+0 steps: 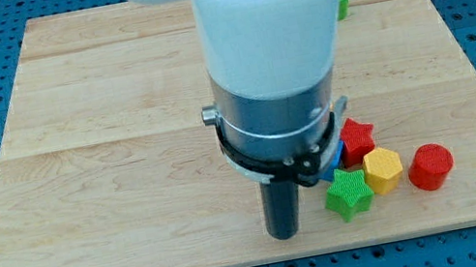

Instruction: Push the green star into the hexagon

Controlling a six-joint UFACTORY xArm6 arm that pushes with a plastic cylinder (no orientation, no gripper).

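The green star [348, 194] lies near the board's bottom edge, right of centre. It touches the yellow hexagon [383, 169] on its right. My tip [284, 234] rests on the board just left of the star, a small gap apart. The arm's body hides the blocks behind it.
A red star [358, 137] sits above the hexagon. A red cylinder [431, 166] stands right of the hexagon. A sliver of a blue block [335, 163] shows under the arm. A green cylinder [342, 1] peeks out at the view's top. The wooden board [86, 160] has a near edge close below the tip.
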